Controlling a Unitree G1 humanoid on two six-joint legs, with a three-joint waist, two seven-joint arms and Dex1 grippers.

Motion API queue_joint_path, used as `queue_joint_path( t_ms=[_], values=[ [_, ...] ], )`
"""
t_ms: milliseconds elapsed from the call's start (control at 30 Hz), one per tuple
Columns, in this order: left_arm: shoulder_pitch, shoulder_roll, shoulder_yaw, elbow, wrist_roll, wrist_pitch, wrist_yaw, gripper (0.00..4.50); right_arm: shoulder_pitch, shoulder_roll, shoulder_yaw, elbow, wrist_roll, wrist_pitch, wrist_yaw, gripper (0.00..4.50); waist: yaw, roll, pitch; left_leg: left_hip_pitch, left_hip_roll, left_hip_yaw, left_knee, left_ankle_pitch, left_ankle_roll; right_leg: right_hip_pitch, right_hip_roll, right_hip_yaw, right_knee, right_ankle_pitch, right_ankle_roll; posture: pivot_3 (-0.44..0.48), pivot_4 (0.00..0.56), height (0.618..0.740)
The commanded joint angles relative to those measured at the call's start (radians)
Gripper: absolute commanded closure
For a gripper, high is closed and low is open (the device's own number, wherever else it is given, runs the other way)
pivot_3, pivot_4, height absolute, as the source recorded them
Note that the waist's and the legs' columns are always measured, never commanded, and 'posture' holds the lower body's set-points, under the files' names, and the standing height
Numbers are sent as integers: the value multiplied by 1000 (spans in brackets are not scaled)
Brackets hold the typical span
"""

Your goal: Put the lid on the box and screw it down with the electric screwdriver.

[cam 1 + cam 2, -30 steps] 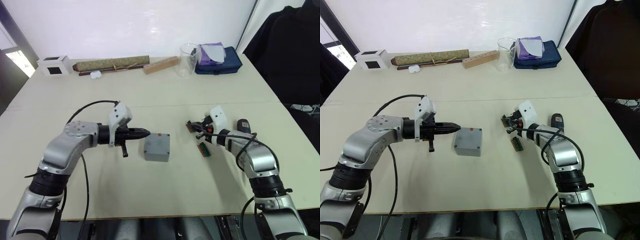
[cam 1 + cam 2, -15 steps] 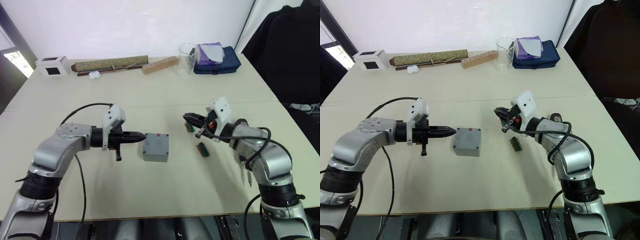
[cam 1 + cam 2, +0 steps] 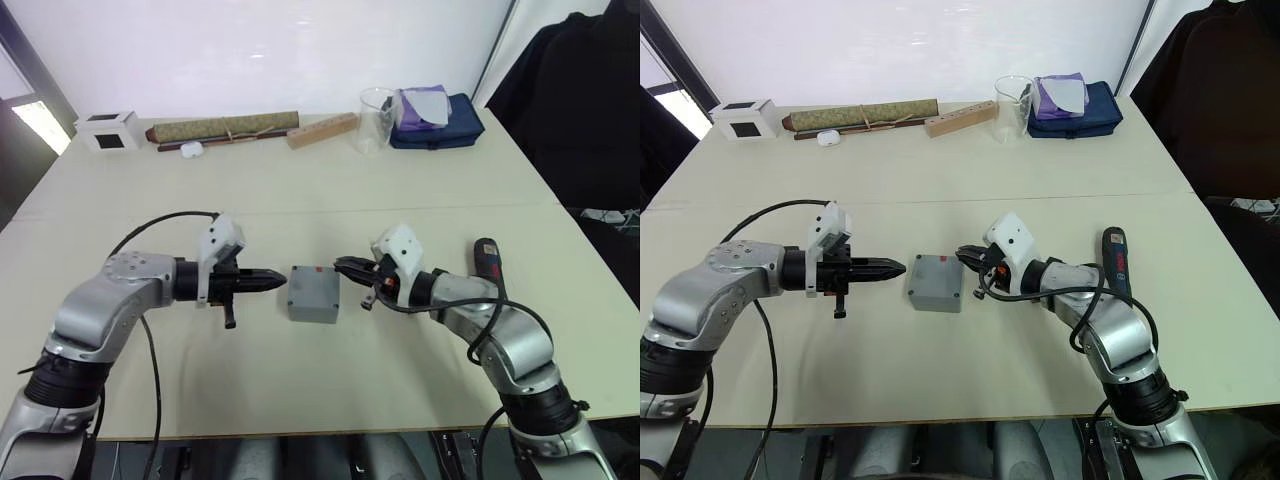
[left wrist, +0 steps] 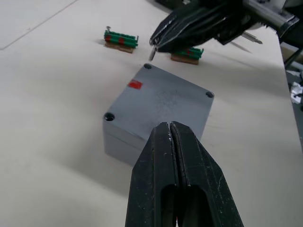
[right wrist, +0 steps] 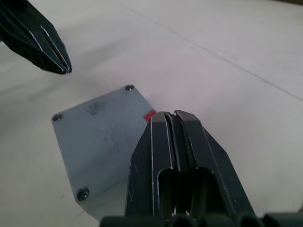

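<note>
The grey box [image 3: 312,305] stands mid-table with the lid [image 4: 161,97] closed on it; a small red mark shows on the lid's top. My left gripper [image 3: 281,279] is shut and empty, its tip a little off the box's left side. From the right, my right gripper [image 3: 962,255] reaches to the box's upper right corner, shut on a small metal screw [image 4: 152,53] that hangs at its tip. The black electric screwdriver [image 3: 487,262] lies on the table to the right of my right arm, untouched.
Two green terminal strips [image 4: 121,39] lie to the right of the box. Along the far edge sit a white cube [image 3: 108,130], a brown roll [image 3: 222,128], a wooden block [image 3: 322,130], a glass beaker [image 3: 375,118] and a blue pouch [image 3: 437,120]. Dark clothes [image 3: 580,100] hang at the right.
My right gripper has swung left from the green strips to the box's right corner, uncovering the screwdriver on the table. The left gripper has drawn back slightly.
</note>
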Motion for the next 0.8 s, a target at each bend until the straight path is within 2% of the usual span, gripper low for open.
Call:
queue_joint_path(
  t_ms=[33,533,600,633,800],
  values=[
    [-10,-1,22,-27,-6,-9,12,4500,-6,-4,3,-7,-9,-26,6,4447,0,0,0,0,0,0,0,0,0,0,0,0,0,0,0,0,150,740],
    [-34,-16,3,-17,2,-8,28,4500,-10,-1,17,1,-24,-18,6,4447,0,0,0,0,0,0,0,0,0,0,0,0,0,0,0,0,150,740],
    [-38,-19,2,-12,3,-11,26,4500,-9,-6,16,0,-22,-13,8,3807,0,0,0,0,0,0,0,0,0,0,0,0,0,0,0,0,150,740],
    [-39,-20,2,-9,3,-12,25,4500,-10,-8,15,-1,-22,-11,9,3647,0,0,0,0,0,0,0,0,0,0,0,0,0,0,0,0,150,740],
    [-40,-25,2,4,5,-21,22,4500,-14,-27,2,-6,-20,-3,17,1597,0,0,0,0,0,0,0,0,0,0,0,0,0,0,0,0,150,740]
  ],
)
